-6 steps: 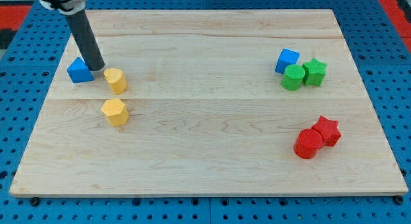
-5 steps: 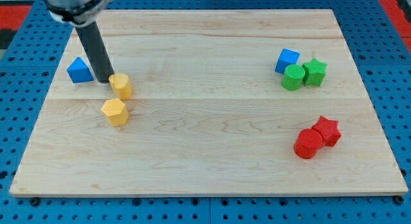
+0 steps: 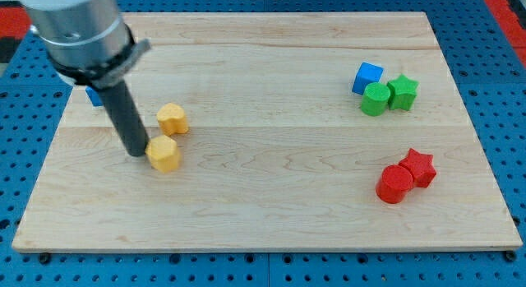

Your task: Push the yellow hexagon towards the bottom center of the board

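Observation:
The yellow hexagon (image 3: 164, 154) lies on the wooden board (image 3: 271, 155) at the view's left, below the middle height. My tip (image 3: 136, 153) touches its left side. A second yellow block (image 3: 173, 119), rounded in shape, sits just above and slightly right of the hexagon. The rod rises up and to the left from the tip to a grey arm body at the view's top left.
A blue block (image 3: 93, 95) is mostly hidden behind the rod at the left. A blue cube (image 3: 367, 76), a green cylinder (image 3: 376, 99) and a green star (image 3: 403, 91) cluster at the upper right. A red cylinder (image 3: 394, 185) and a red star (image 3: 418, 167) sit at the lower right.
My tip moved down and right, from beside the blue block to the hexagon's left side. The rounded yellow block shifted right and down. The hexagon moved right and slightly down.

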Tool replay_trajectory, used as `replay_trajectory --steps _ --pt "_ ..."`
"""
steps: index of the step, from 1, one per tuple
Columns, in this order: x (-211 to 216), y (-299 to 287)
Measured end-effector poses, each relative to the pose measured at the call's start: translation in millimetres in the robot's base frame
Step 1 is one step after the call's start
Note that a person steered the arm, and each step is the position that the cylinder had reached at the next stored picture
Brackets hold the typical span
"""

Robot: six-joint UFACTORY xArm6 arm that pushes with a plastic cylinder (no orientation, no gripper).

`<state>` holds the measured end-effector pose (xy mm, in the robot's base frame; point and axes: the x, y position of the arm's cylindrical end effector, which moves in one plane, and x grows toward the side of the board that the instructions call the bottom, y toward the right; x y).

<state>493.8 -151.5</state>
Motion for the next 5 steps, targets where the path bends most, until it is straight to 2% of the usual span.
replay_trajectory --steps 2,4,5 --pt "33.1 98.9" --pt "-12.6 -5.6" --pt "-33.7 -31.0"
